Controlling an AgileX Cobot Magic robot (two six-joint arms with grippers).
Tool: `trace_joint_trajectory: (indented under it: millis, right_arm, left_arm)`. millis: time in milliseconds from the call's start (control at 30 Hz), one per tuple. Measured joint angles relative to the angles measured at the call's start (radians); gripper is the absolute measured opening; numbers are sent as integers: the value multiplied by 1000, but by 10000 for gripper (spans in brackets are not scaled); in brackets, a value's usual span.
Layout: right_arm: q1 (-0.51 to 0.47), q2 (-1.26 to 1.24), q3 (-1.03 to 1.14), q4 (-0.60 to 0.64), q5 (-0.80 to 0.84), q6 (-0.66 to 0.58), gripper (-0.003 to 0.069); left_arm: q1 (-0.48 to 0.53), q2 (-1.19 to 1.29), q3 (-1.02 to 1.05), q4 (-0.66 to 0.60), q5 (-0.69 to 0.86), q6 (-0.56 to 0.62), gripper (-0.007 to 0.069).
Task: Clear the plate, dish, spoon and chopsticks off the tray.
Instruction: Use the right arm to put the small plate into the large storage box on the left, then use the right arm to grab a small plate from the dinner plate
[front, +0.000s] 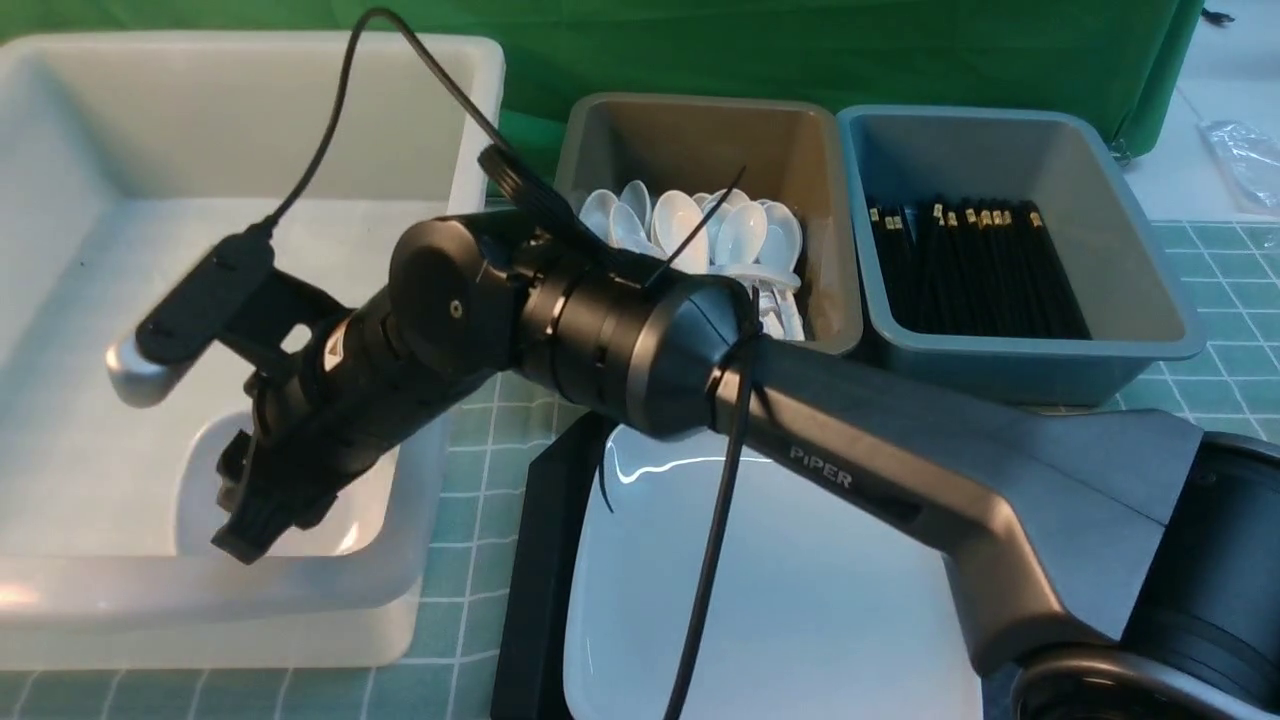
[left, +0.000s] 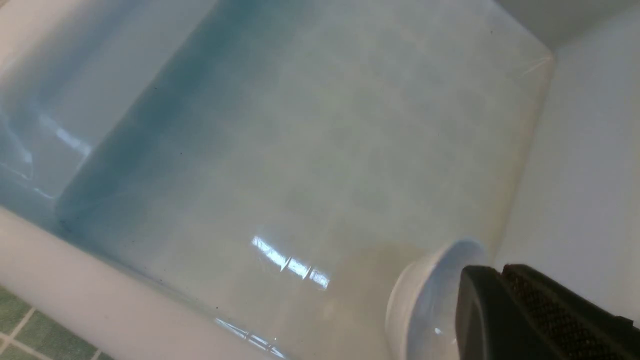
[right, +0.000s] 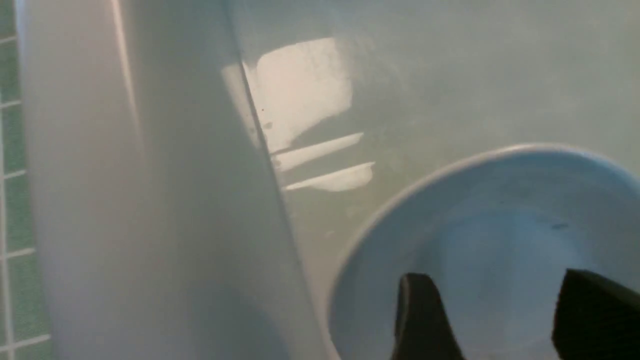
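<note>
The right gripper (front: 262, 520), jaws apart, is hovering over the small dish (front: 368, 492) in the white tub (front: 250, 110). The plate (front: 800, 600) is sitting on the tray (front: 540, 570) to its right.

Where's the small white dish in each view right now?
Front: small white dish in the white tub's near-right corner, under the right gripper.
Left wrist: dish on the tub floor, beside a wall.
Right wrist: dish beneath open jaws, beside tub wall.
Shared landmark: the white tub.
</note>
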Motion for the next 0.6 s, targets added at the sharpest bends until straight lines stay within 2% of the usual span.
trace_joint_trajectory:
  millis: [100, 233, 300, 333, 367, 400, 433, 467, 500, 600]
  right_arm:
    - [-1, -42, -18, -59, 104, 56, 463]
    - [-8, -141, -39, -262, 237, 177, 440]
    - [-18, -194, -43, -381, 311, 229, 383]
    - [-26, -231, -45, -461, 340, 247, 332]
    - [-31, -238, -45, -476, 361, 263, 302]
    - [-58, -295, -48, -582, 441, 297, 167]
    - [-68, -302, -48, -592, 456, 307, 153]
    - [-111, -362, -37, -643, 457, 334, 77]
    - [-118, -370, -34, -647, 457, 337, 71]
    - [-276, -537, 89, -669, 457, 388, 30]
  left_arm:
    - [0, 0, 0, -17, 0, 23, 11]
    - [-29, 0, 0, -31, -1, 53, 11]
    - [-56, 0, 0, -32, -1, 70, 11]
    - [-71, 0, 0, -32, -1, 76, 11]
    - [-81, 0, 0, -32, -1, 81, 11]
    - [-126, 0, 0, -33, -1, 102, 11]
    - [-138, 0, 0, -33, -1, 104, 11]
    - [-181, 0, 0, -34, -1, 122, 11]
    - [-187, 0, 0, -34, -1, 123, 11]
    - [-304, 0, 0, -29, -2, 149, 12]
